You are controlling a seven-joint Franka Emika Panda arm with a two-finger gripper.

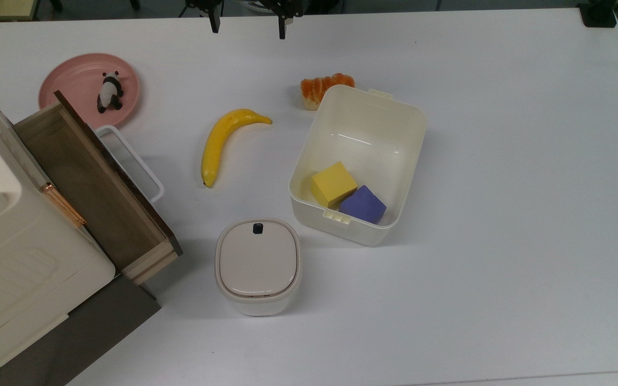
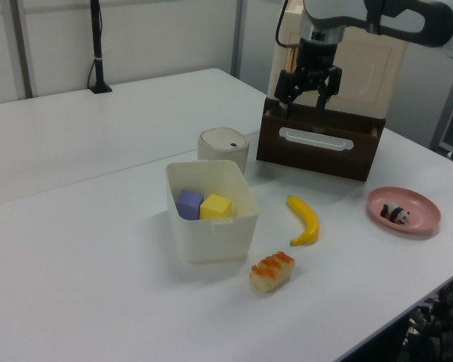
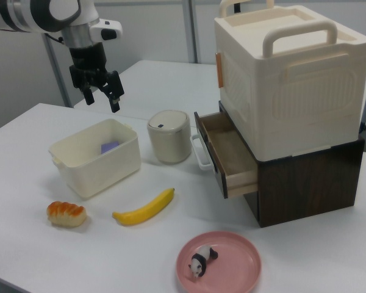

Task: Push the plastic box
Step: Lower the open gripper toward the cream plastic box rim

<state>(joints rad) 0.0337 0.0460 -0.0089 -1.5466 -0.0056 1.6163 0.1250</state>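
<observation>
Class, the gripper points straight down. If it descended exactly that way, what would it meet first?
Most likely the bare white table, in the patch near the banana and the bread. The open gripper hangs high, so depth is uncertain; it does not seem to be above the plastic box.

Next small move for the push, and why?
Probably lower the gripper toward the table beside the plastic box. It hangs open, well above the table and apart from the box, touching nothing, so it needs to reach wall height before any push.
</observation>
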